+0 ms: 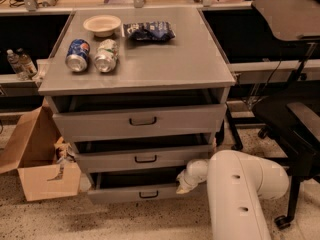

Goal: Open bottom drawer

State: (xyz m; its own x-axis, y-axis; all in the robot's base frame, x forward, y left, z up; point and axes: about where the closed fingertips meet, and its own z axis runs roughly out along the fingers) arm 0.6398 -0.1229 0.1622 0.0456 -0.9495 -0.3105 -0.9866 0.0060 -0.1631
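The bottom drawer (120, 195) is the lowest, shallowest grey front of the cabinet, with a small black pull handle (148, 194) at its centre. It stands pulled out a little, with a dark gap above its front. My gripper (181, 185) sits at the top edge of the drawer's front, right of the handle, at the end of my white arm (240, 194), which comes in from the lower right. The gripper's tip is partly hidden against the drawer edge.
The mid-height drawer (100, 161) and the tall top drawer (100, 124) are slightly ajar above. Two cans (77, 55), a bowl (102, 25) and a snack bag (148, 31) lie on the cabinet top. An open cardboard box (35, 164) stands at the left, a black chair (295, 109) at the right.
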